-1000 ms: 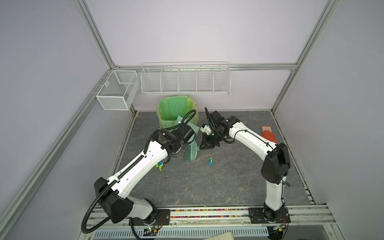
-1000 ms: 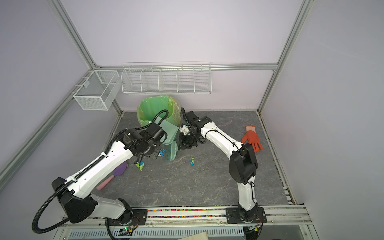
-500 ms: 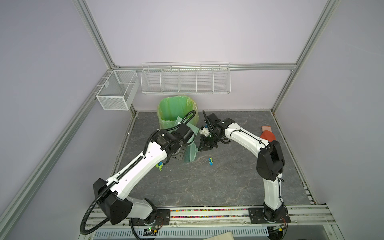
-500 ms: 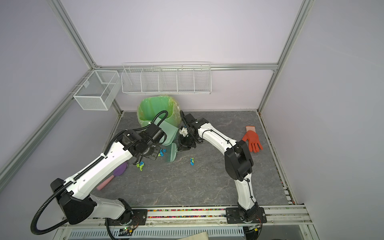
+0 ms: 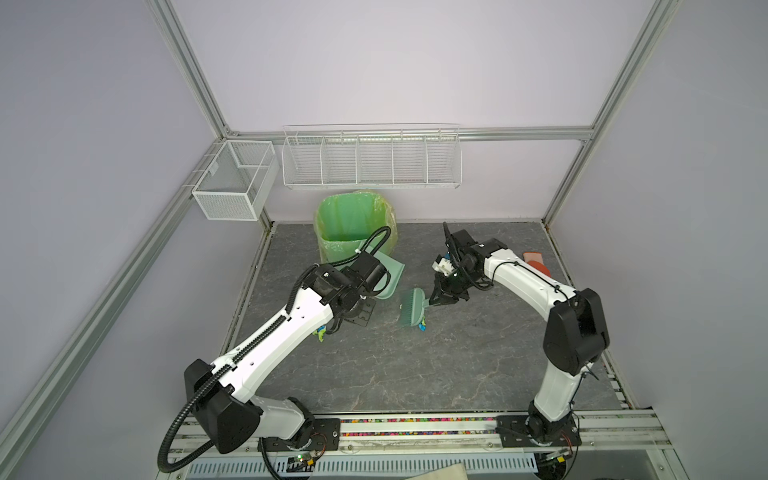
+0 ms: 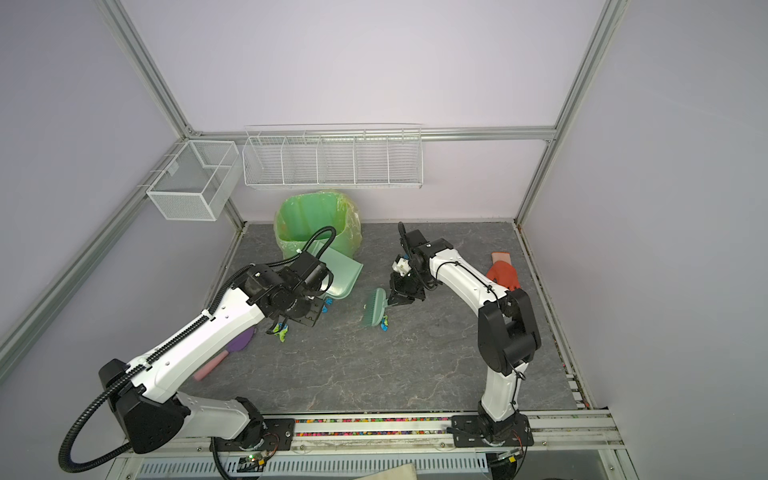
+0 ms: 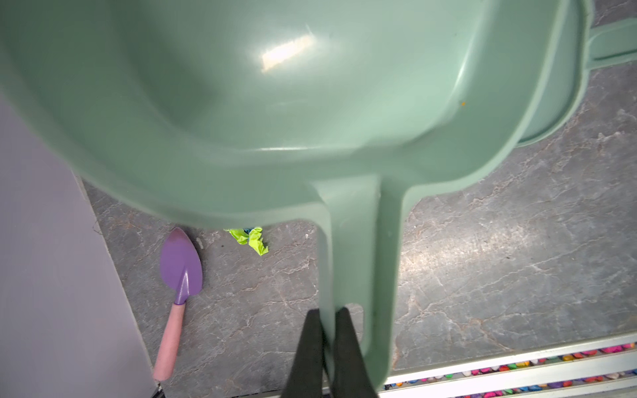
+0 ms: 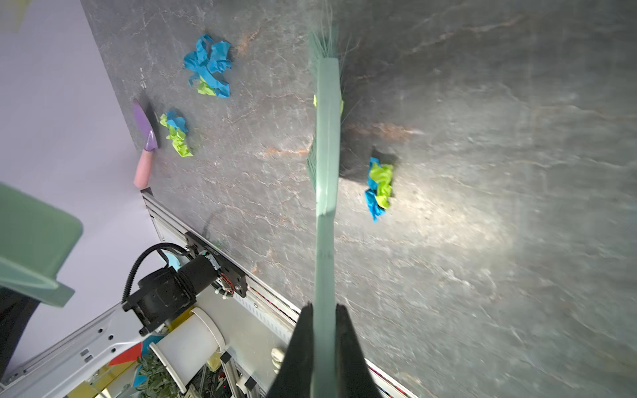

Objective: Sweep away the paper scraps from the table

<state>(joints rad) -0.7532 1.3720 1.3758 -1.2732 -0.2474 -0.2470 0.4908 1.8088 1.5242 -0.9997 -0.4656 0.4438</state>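
Observation:
My left gripper is shut on the handle of a pale green dustpan, held off the table in front of the bin; the pan shows in both top views. Shut on the thin handle of a green brush, my right gripper holds the brush head at mid-table. Blue and lime paper scraps lie right beside the brush. More scraps lie toward the left wall, and one wad lies below the dustpan.
A bin lined with a green bag stands at the back. An orange glove lies at the right edge. A purple trowel with a pink handle lies by the left wall. Two wire baskets hang above.
The brush has come away from the dustpan and now hangs apart from it, over the mid-table scrap. The dustpan has shifted slightly away from the bin. The right arm's elbow has swung outward.

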